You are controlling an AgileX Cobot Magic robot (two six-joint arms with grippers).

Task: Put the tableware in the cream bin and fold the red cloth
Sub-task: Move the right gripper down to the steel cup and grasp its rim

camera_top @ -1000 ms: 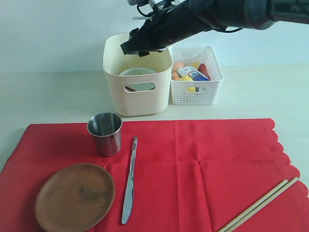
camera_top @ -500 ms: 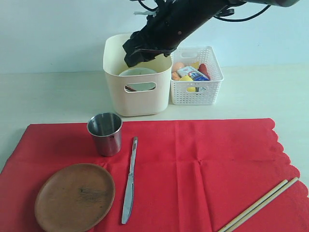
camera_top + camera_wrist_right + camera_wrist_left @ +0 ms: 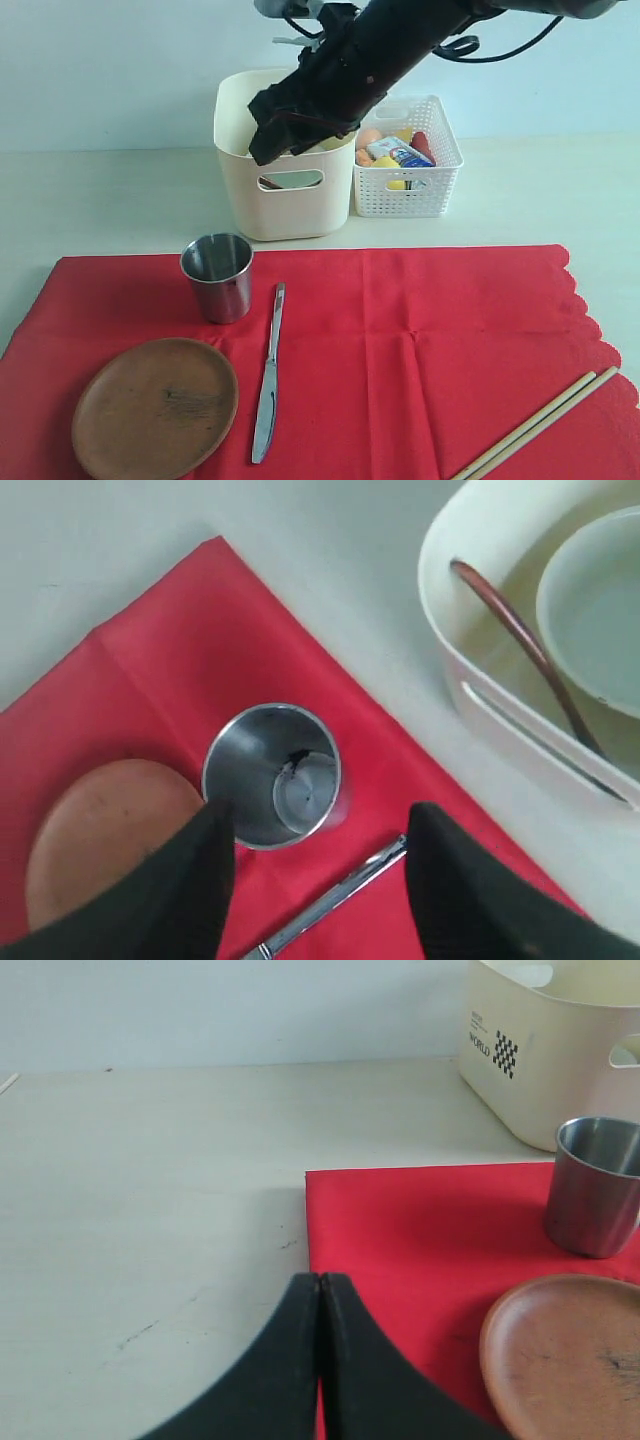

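Observation:
The red cloth (image 3: 400,340) lies flat, carrying the steel cup (image 3: 217,275), the wooden plate (image 3: 155,405), the knife (image 3: 268,375) and the chopsticks (image 3: 535,425). Behind it stands the cream bin (image 3: 285,205); in the right wrist view the bin (image 3: 470,670) holds the pale bowl (image 3: 600,610) and the dark spoon (image 3: 520,640). My right gripper (image 3: 268,140) hangs open and empty before the bin's front rim; its wrist view shows it (image 3: 318,820) high above the cup (image 3: 272,775) and knife (image 3: 330,900). My left gripper (image 3: 320,1282) is shut on nothing, over the cloth's (image 3: 420,1230) edge near the plate (image 3: 565,1355).
A white lattice basket (image 3: 405,190) with food items stands right of the bin. Bare pale table (image 3: 150,1190) lies left of the cloth and behind it. The right arm (image 3: 400,40) reaches in from the upper right, crossing over the bin.
The right arm has come forward over the bin's front rim, towards the cup. The left gripper and the objects on the cloth have not moved.

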